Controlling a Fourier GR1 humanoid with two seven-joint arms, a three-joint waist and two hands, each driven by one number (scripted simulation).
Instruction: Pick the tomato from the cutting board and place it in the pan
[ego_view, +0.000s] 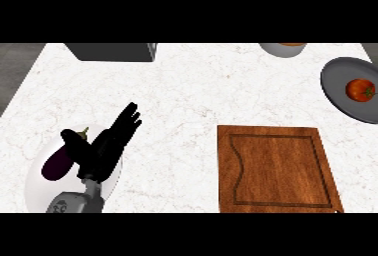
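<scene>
Although the task names the cutting board (279, 170) as the pick-up place, that wooden board lies bare at the near right of the counter (192, 95); nothing rests on it. At the near left, the left hand (109, 145) shows above a white plate (33, 182); its fingers are straight and spread, pointing up and away; it holds nothing. Whether it touches the aubergine (57, 165) lying on that plate just beside it cannot be told. The right hand does not appear in the view.

Farther off, at the right edge, stands the grey pan (339, 95), partly cut by the frame; the tomato (361, 90) sits inside it, so by this evidence the placing step looks complete.

Handling notes for the tomato, as a judgement: light, round and smooth-skinned, hence liable to roll or slip; soft enough to bruise under a hard pinch; best taken round its widest girth, fingers on one side and thumb opposite, clear of the green stem end.

At the far edge stand a dark grey box (114, 51) to the left and a pale bowl (283, 48) to the right.
</scene>
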